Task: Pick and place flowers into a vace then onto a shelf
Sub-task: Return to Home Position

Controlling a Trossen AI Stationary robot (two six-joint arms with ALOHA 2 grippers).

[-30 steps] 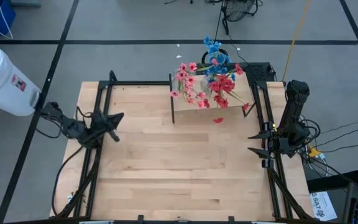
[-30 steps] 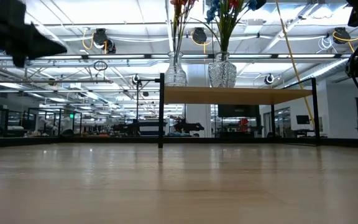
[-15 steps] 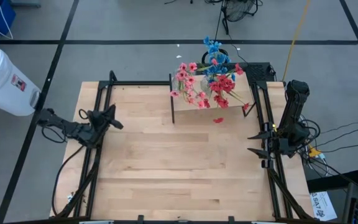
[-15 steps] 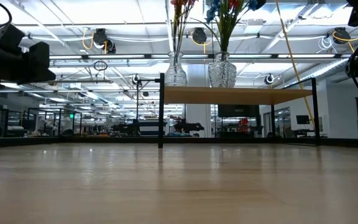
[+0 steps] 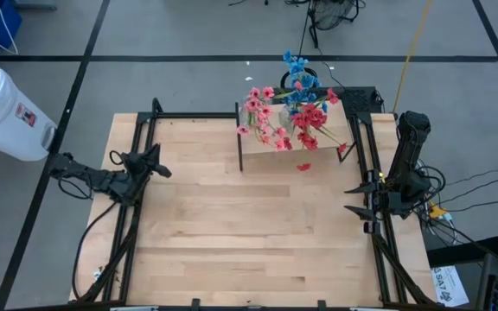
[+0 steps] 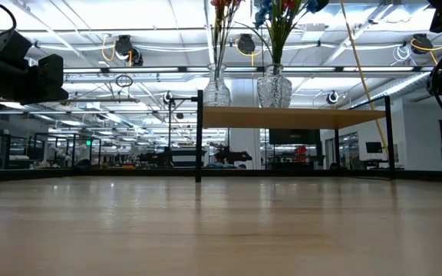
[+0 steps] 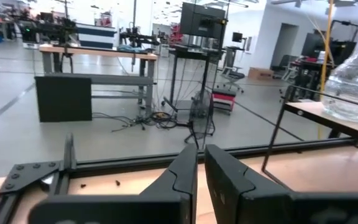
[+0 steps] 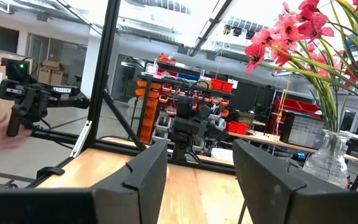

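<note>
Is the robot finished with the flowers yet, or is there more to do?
Nearly finished. Done: the flowers stand in two glass vases, both on the shelf. In hand: nothing; the left gripper and right gripper are empty, at the sides of the table. Left: the arms may need to settle at home.

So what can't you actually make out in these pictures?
- Low view: the top edge cuts off the flowers above the vases on the shelf.
- High view: the blossoms hide the vases, and a red speck near them is too small to identify.
- Left wrist view: the picture's edge cuts off part of one of the vases.
</note>
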